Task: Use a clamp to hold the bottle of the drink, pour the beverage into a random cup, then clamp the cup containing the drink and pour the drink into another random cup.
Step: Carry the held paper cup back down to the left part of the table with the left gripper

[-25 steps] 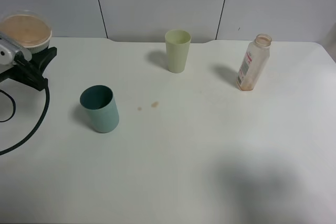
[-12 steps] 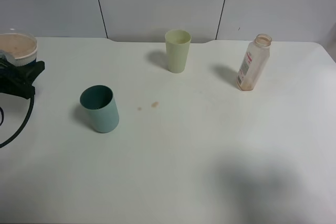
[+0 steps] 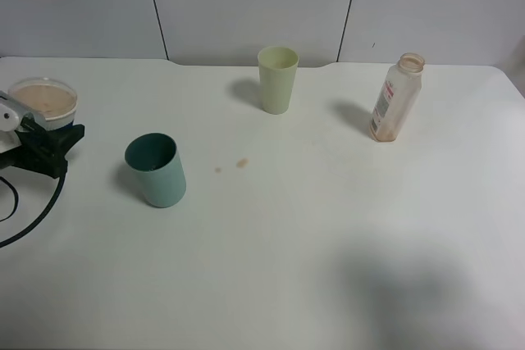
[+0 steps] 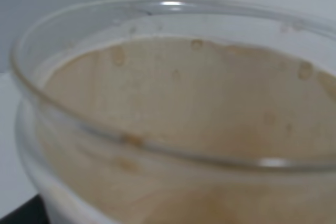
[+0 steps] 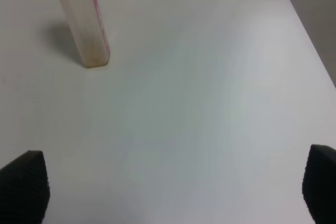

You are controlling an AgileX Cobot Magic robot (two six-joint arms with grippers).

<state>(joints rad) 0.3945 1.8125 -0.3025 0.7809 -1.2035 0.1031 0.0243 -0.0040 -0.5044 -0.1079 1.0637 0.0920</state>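
A clear plastic bottle (image 3: pixel 395 97) with a red label stands open at the back right, nearly empty; it also shows in the right wrist view (image 5: pixel 84 19). A pale green cup (image 3: pixel 278 79) stands at the back middle. A teal cup (image 3: pixel 155 170) stands left of centre. My left gripper (image 3: pixel 41 133) at the left edge is shut on a clear cup (image 3: pixel 43 101) coated with brown drink; that cup fills the left wrist view (image 4: pixel 173 129). My right gripper (image 5: pixel 172 182) is open and empty, well short of the bottle, and out of the exterior view.
Two small brown drops (image 3: pixel 241 163) lie on the white table (image 3: pixel 328 227) between the teal cup and the middle. A black cable (image 3: pixel 37 215) trails from the left arm along the left edge.
My left gripper has carried the clear cup downward and toward the front at the table's left edge. The bottle and the other two cups have not moved.
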